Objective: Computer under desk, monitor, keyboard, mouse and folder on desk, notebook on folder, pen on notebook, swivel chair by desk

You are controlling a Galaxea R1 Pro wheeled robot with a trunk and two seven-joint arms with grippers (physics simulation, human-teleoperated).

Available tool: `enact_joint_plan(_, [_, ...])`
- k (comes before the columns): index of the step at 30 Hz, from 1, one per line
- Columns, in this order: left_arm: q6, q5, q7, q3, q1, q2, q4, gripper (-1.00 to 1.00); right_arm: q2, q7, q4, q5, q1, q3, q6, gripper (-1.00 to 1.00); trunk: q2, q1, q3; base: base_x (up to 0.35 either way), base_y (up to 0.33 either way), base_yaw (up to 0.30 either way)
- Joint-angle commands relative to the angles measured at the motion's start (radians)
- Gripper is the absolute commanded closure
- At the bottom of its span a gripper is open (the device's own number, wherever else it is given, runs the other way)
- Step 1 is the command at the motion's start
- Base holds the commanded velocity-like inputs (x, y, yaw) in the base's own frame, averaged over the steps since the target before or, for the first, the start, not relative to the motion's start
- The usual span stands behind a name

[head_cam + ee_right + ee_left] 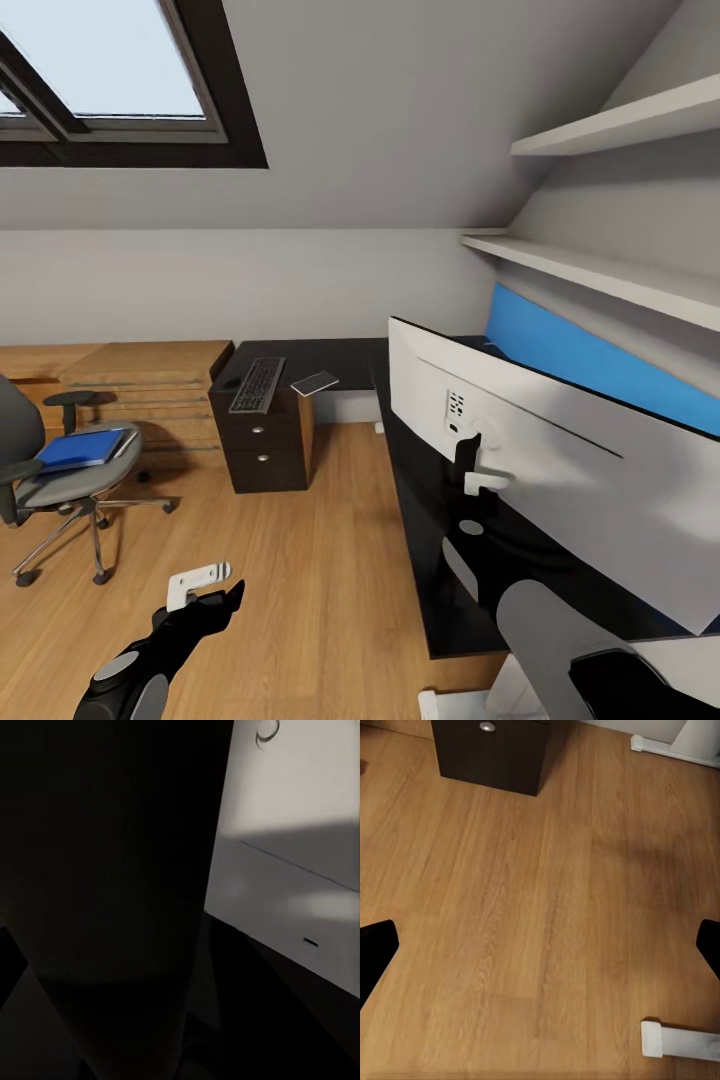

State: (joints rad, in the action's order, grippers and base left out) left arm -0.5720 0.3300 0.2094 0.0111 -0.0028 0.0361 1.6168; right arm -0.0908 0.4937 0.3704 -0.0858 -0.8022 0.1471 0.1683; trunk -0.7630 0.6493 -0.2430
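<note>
The monitor (560, 470) shows its grey-white back (292, 870) over the black desk (405, 490) at the right. My right gripper (468, 452) sits at its thin black neck (112, 870) and looks open. Low at the left, my left gripper (212, 602) hangs over the wood floor, its fingertips (375, 945) wide apart, open and holding nothing (540, 945). The keyboard (258, 384) and the grey notebook (315, 382) lie on the desk's far section. The blue folder (80, 448) rests on the seat of the swivel chair (60, 490) at the far left.
The black drawer unit (262, 445) (491, 750) stands under the desk's far end, with white desk feet (679, 1041) on the floor. Low light-wood cabinets (150, 385) line the back wall. White shelves (620, 275) and a blue panel (600, 365) are behind the monitor.
</note>
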Motion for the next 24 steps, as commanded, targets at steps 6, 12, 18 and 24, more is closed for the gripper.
enact_joint_plan(6, [-0.003, 0.011, 0.008, 0.001, 0.000, 0.001, 0.002, -1.00, 0.000, 0.008, 0.001, 0.000, -0.002, 0.011, 0.007, 1.00, -0.001, 0.000, -0.001, -0.001, 0.001, 0.000])
enact_joint_plan(12, [-0.003, 0.011, 0.008, 0.001, 0.000, 0.001, 0.002, -1.00, 0.000, 0.009, 0.001, 0.000, -0.002, 0.011, 0.007, -1.00, -0.001, 0.000, -0.001, 0.000, 0.000, 0.000])
enact_joint_plan(18, [-0.003, 0.011, 0.008, 0.001, 0.000, 0.001, 0.002, -1.00, 0.000, 0.009, 0.002, 0.000, -0.002, 0.011, 0.007, -1.00, -0.001, 0.000, -0.001, 0.000, 0.000, 0.000])
enact_joint_plan(24, [-0.003, 0.011, 0.008, 0.000, 0.000, 0.001, 0.002, -1.00, 0.000, 0.009, 0.002, 0.000, -0.002, 0.010, 0.007, -1.00, -0.001, 0.000, -0.001, 0.000, 0.000, 0.000])
